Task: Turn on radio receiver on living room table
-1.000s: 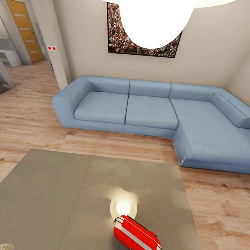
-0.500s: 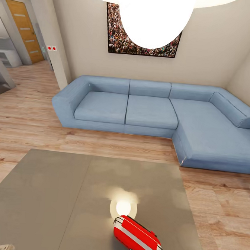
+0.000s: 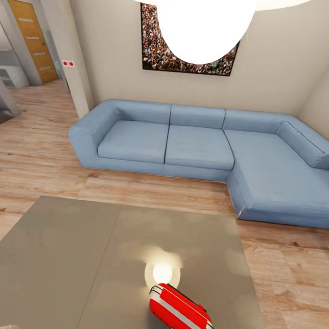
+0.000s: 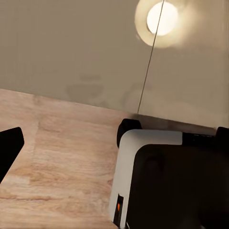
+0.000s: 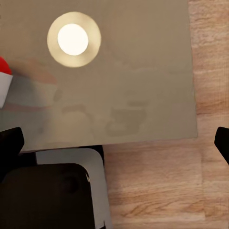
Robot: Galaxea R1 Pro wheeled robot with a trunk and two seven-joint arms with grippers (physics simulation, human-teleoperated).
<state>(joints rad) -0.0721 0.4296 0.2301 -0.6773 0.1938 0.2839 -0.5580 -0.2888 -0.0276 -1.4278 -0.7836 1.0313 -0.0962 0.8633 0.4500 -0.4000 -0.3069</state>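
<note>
The red radio receiver [image 3: 181, 315] with its white stripe lies on the grey table [image 3: 69, 256] near the front edge, a green light at its near end. Its red and white corner [image 5: 4, 76] shows in the right wrist view. My right gripper [image 5: 114, 143] is open above the table's front right corner, a little way from the radio, nothing between its black fingertips [image 5: 9, 143]. My left gripper [image 4: 114, 152] hangs over the table edge [image 4: 71, 98] and the wood floor, with one black fingertip [image 4: 9, 150] far out to the side, so it reads as open.
A blue L-shaped sofa [image 3: 210, 148] stands beyond the table under a framed crowd picture [image 3: 186, 58]. A ceiling lamp [image 3: 204, 20] reflects on the tabletop. Wood floor [image 3: 32, 160] runs left to a doorway [image 3: 33, 40]. My own white and black base [image 4: 162, 181] sits against the table.
The pale bit of my left arm at the head view's bottom left corner has sunk almost out of the picture. The radio and the camera have not moved.
</note>
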